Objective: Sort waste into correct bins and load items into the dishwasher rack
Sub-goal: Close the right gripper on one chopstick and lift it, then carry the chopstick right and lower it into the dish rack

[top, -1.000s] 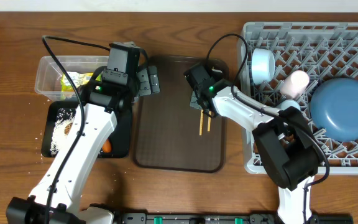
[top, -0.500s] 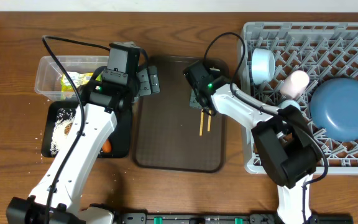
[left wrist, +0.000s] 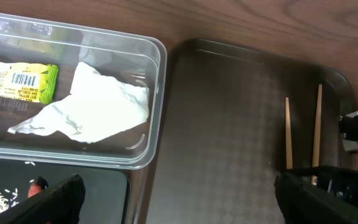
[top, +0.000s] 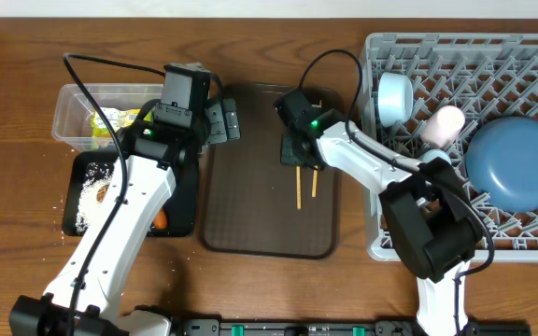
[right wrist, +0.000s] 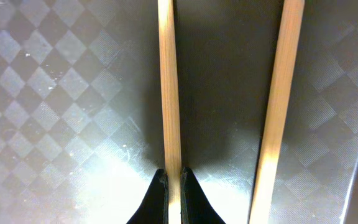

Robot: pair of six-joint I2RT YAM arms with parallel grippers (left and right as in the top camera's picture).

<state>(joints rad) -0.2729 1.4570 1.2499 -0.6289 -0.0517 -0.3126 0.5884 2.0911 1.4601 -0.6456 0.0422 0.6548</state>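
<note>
Two chopsticks: they lie side by side, not touching, on the brown serving tray (top: 250, 224). The gripped chopstick (right wrist: 169, 93) is in the right tool, and the free chopstick (right wrist: 279, 93) lies untouched at its 3 o'clock in the right wrist view.
Right tool (right wrist: 173, 179): closed, pinching the gripped chopstick near its middle. Only that one stick is in the pinch.
Step in hand: by my reading, lifting this chopstick off the tray to carry it to the rack.
Doing it well: with the grip near the middle, the stick will probably stay fairly balanced. Raise it straight up and keep it level. Clear the tray's lip before swinging toward 3 o'clock, and do not nudge the free stick.
Dishwasher rack (top: 530, 47): on the bench at the tray's 3 o'clock, holding the blue plate (top: 516, 163), pink cup (top: 444, 124) and light blue cup (top: 395, 98). A thin stick could slip through the lattice, so it is best set down across the pegs.
Left tool (top: 224, 121): wide open and empty, near the tray's 10 o'clock corner, well apart from the carry path.
Clear tub (left wrist: 157, 62): holds the wrapper (left wrist: 27, 84) and napkin (left wrist: 98, 106).
Black tray (top: 180, 201): at the tub's 6 o'clock, holding rice (top: 92, 191).
</note>
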